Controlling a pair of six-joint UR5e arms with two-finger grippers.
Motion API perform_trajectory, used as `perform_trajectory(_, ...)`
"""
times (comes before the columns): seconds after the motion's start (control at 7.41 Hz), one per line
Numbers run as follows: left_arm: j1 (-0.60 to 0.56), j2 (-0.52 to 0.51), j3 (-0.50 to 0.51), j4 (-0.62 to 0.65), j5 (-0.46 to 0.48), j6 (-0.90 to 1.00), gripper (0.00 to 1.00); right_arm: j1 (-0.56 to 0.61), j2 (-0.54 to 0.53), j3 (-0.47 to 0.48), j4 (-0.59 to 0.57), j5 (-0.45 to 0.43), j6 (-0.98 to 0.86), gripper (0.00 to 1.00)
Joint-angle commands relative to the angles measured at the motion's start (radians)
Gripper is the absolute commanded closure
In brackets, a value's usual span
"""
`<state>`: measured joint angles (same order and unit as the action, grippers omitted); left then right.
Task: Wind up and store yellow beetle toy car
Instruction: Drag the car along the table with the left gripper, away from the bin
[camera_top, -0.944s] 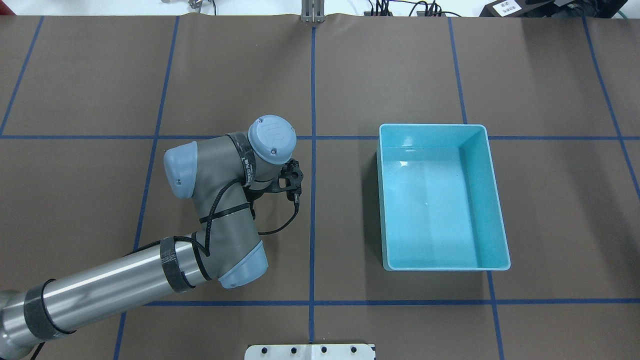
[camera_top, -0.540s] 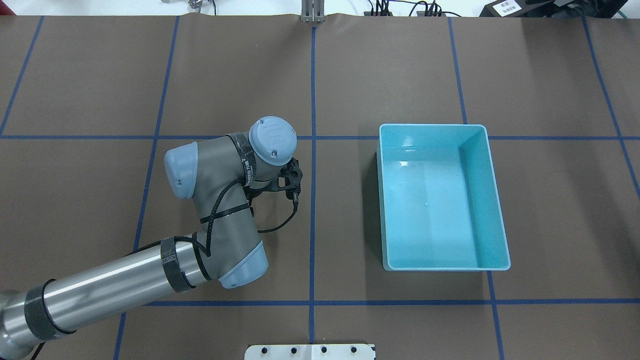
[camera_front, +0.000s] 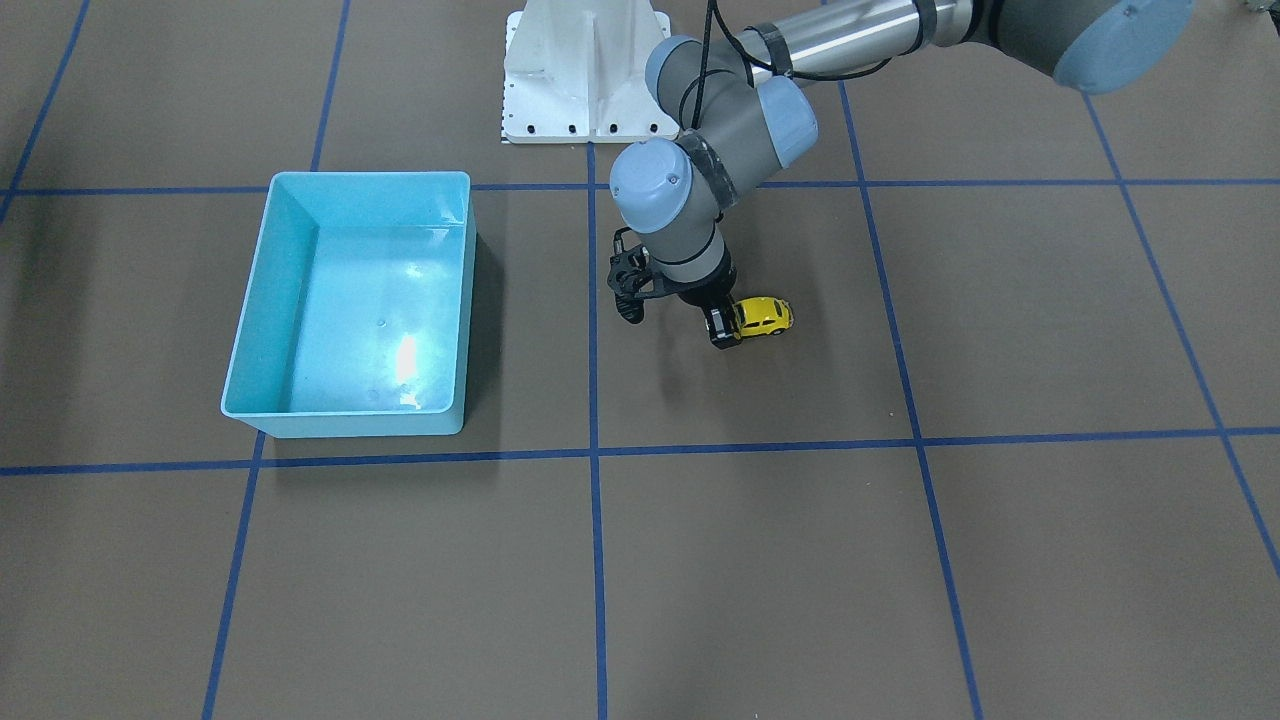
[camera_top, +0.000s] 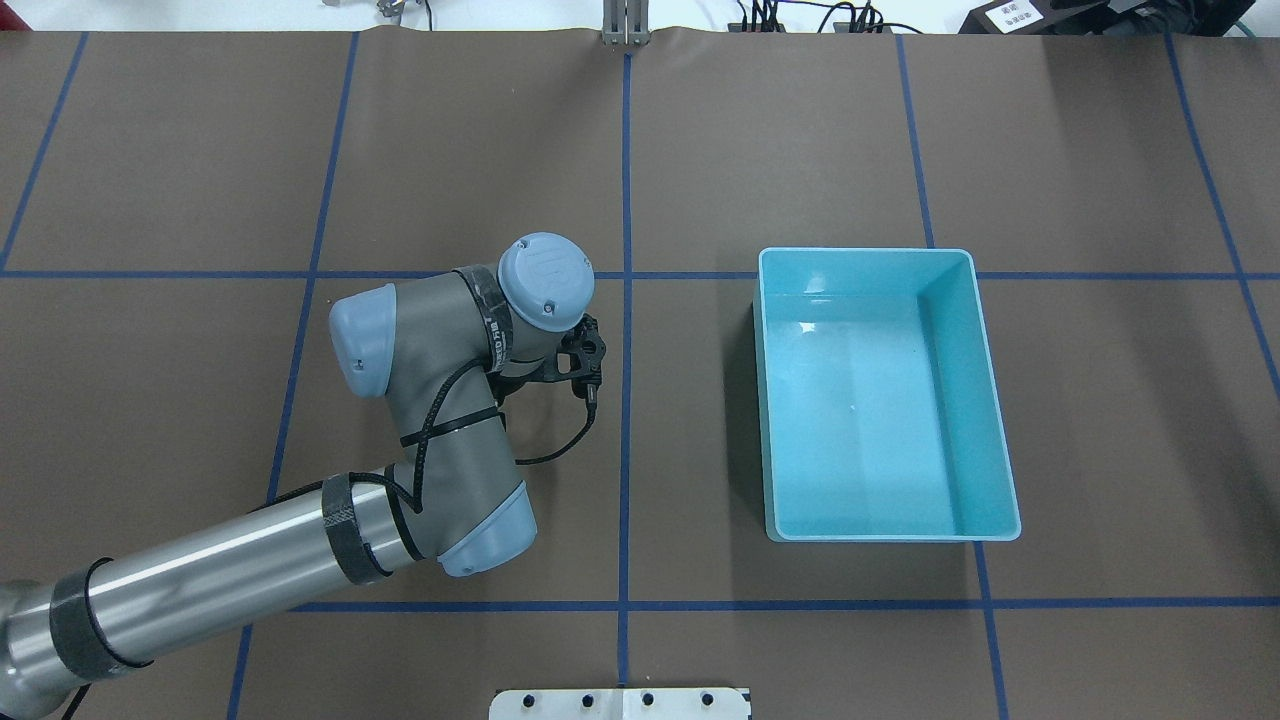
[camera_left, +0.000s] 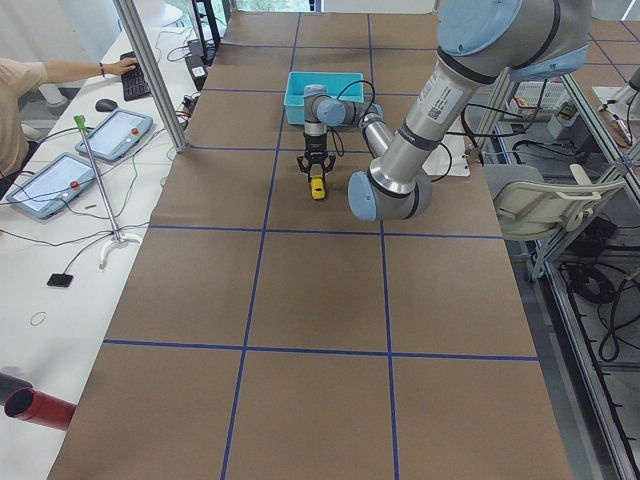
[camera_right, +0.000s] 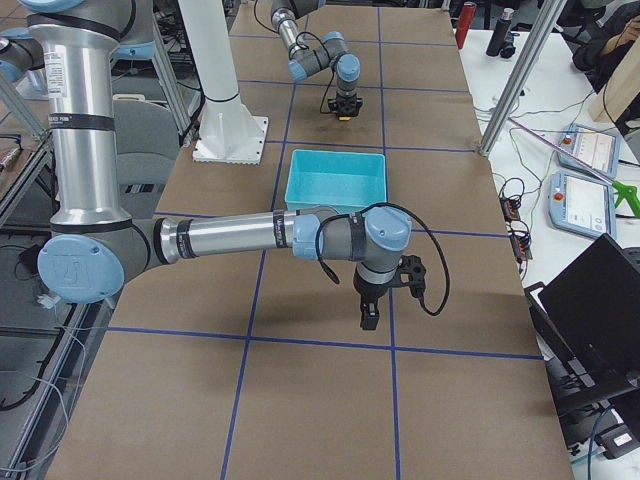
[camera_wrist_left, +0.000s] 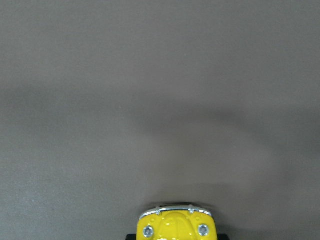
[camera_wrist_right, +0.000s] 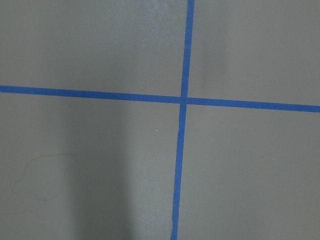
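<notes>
Left pincer (camera_front: 725, 328) at yellow beetle toy car (camera_front: 765, 315) — down on the table (camera_front: 800, 550), light-blue bin (camera_front: 345, 423) well to its right.

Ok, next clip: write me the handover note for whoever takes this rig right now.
Left gripper: down at the table, fingers at one end of the yellow beetle toy car. Whether they are clamped on it cannot be told.
Right gripper: above bare table near a tape crossing, far from the car. Open or shut cannot be told.
Light-blue bin: empty, across the centre tape line from the car.
Done: the left gripper is at the car. Whether any winding is done cannot be told.
Left: confirm the grip, wind the car up, put it in the bin.
</notes>
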<state>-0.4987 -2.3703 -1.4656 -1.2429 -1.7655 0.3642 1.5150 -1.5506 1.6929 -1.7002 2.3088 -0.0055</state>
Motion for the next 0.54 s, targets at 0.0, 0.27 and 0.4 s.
perform_trajectory(0.0,-0.007,0.011,-0.036,0.005,0.0,-0.004,0.77,0.001,0.003,0.008,0.001,0.006,-0.001,0.0)
perform_trajectory(0.27,-0.069,0.052,-0.094,0.01,0.0,0.005,0.97,0.001,0.006,0.007,0.001,0.009,-0.001,0.0)
perform_trajectory(0.4,-0.104,0.087,-0.14,0.01,-0.002,0.007,1.0,0.001,0.006,0.007,-0.001,0.009,-0.002,0.0)
